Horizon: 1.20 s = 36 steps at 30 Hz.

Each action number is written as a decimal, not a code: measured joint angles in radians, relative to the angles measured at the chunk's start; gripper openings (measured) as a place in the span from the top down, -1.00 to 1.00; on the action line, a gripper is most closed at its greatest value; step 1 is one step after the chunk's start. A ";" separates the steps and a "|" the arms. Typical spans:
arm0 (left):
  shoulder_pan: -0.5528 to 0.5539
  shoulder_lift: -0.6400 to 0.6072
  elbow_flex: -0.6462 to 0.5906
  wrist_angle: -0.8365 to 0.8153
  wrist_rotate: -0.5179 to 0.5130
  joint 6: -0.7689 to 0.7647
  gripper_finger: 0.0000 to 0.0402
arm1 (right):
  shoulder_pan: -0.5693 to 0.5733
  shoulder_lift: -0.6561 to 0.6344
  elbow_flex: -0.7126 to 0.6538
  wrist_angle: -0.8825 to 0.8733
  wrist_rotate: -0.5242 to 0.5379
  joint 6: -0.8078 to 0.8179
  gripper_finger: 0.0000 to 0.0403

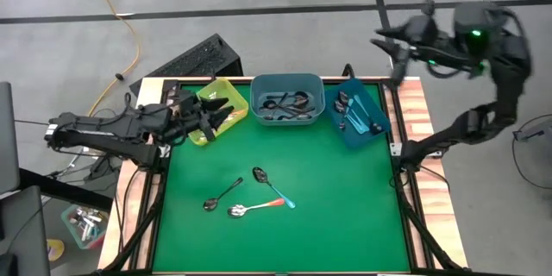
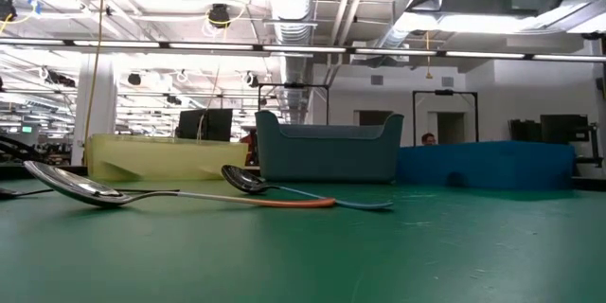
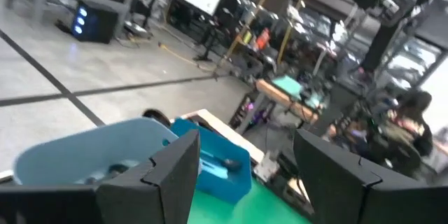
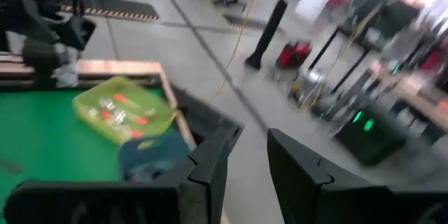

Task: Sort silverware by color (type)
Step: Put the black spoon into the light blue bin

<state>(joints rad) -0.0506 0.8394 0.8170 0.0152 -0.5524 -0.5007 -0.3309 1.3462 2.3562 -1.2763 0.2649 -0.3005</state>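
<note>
Three bins (image 1: 287, 97), three loose spoons (image 1: 250, 195)

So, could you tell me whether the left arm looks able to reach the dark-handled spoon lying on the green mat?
Probably yes. The left gripper hangs open over the yellow bin, and the dark-handled spoon lies on bare green mat on that arm's side, with nothing between them.

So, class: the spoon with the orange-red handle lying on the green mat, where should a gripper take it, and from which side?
Grip the orange-red spoon mid-handle, coming straight down from above with the jaws across the handle. It lies flat on the green mat; its handle end lies close to the teal-handled spoon, so stay clear of that tip.
</note>
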 joint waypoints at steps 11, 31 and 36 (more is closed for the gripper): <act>0.029 0.147 0.000 -0.149 0.301 0.031 -0.07 | 0.040 -0.125 -0.064 -0.294 -0.004 0.284 0.37; -0.098 0.418 0.000 -0.417 0.491 -0.057 -0.07 | 0.068 -0.276 -0.493 -0.283 -0.002 0.336 0.37; -0.135 0.422 0.000 -0.449 0.492 -0.122 -0.07 | 0.068 -0.303 -0.638 -0.235 -0.001 0.370 0.37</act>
<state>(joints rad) -0.1855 1.2617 0.8173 -0.4336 -0.0601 -0.6225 -0.2634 1.0433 1.7183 -1.5114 0.2638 0.0691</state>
